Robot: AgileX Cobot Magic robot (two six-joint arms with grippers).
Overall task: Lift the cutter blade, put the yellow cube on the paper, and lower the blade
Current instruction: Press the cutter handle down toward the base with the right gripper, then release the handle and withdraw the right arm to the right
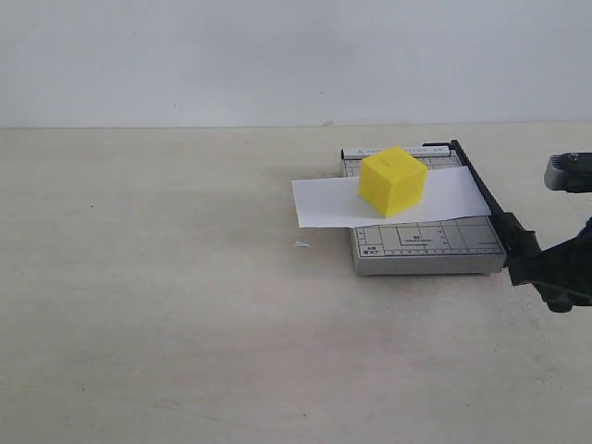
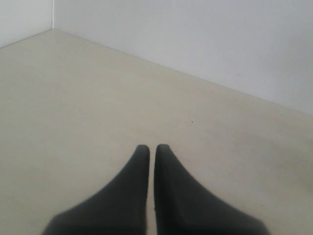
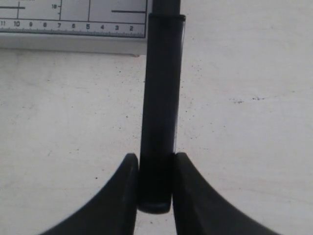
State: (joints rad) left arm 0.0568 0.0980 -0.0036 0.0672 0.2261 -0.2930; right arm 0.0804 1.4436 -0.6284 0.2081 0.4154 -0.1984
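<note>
Jaws of my right gripper (image 3: pixel 156 156) clamp the one blade (image 3: pixel 161 88), one cube (image 1: pixel 392 180) on one paper (image 1: pixel 319 202) beyond; left gripper (image 2: pixel 152 147) jaws meet.

So the yellow cube (image 1: pixel 392 180) sits squarely on the white paper (image 1: pixel 324 202), which lies across the grey base (image 1: pixel 421 248) and overhangs it on one side. On the opposite side, the black cutter blade (image 1: pixel 481 191) is down flat along the base's edge.

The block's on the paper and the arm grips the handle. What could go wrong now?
The right end effector pinches the cutter blade only at its handle tip, so it might slip. The paper overhangs the grey base, weighted by the yellow cube; a jolt on release could shift both.
</note>
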